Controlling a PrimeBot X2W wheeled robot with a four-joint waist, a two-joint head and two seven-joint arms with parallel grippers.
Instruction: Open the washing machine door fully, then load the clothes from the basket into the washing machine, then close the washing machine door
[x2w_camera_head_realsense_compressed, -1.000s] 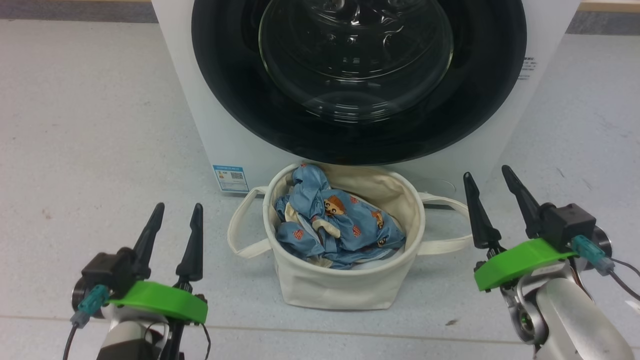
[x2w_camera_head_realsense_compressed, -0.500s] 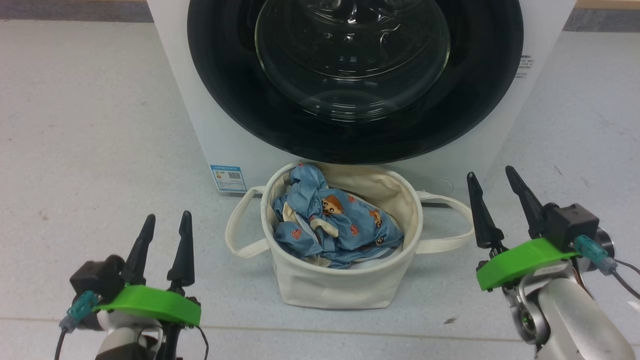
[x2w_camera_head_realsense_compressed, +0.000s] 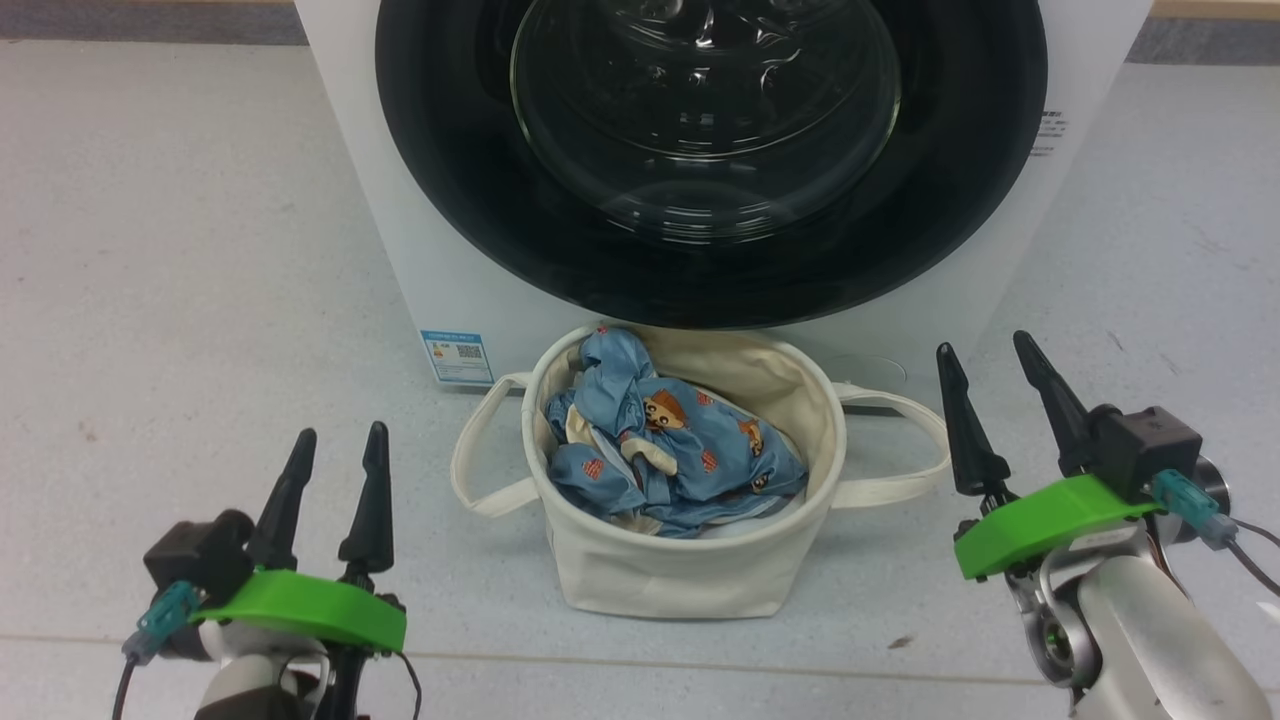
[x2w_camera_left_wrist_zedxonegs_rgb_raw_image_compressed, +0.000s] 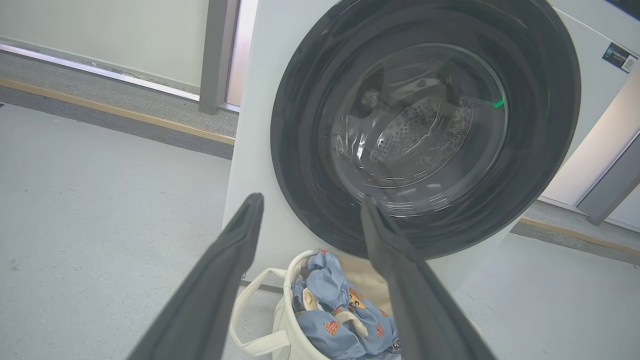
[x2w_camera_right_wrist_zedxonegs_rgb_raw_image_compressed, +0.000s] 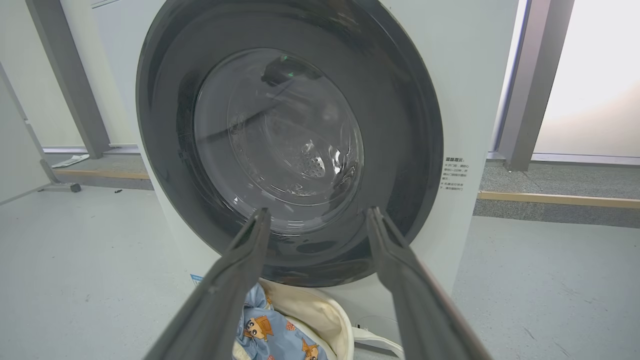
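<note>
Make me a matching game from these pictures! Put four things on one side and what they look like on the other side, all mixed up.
Things:
1. washing machine door
2. clothes
3. basket
4. left end effector

Looks:
A. cream-white, with two loop handles
B. open, holding nothing
C. shut, with a glossy black rim
D. blue, crumpled in a heap

Pairs: 1-C, 2-D, 3-A, 4-B
</note>
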